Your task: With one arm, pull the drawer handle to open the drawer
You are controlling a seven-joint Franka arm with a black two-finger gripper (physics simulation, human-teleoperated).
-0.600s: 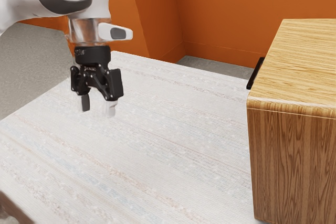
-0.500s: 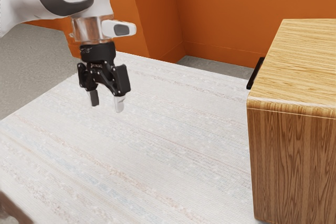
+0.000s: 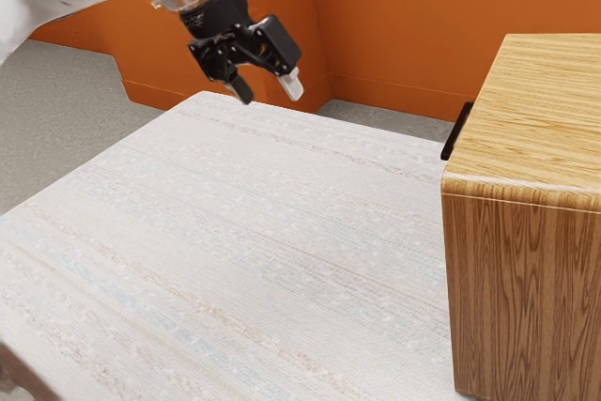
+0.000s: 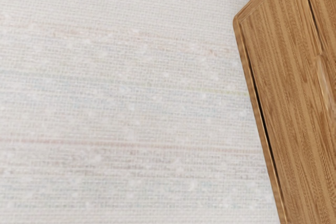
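- Since half a second ago, the exterior view has the gripper [image 3: 268, 88] risen and swung toward the orange wall [image 3: 423, 16]. It is tilted, fingers spread wide, holding nothing.
- Same view: the black drawer handle [image 3: 457, 131] sits on the cabinet [image 3: 526, 185] at the exterior view's right, well apart from the gripper.
- Wrist view: the cabinet [image 4: 294, 103] stands on the pale tabletop [image 4: 115, 103].
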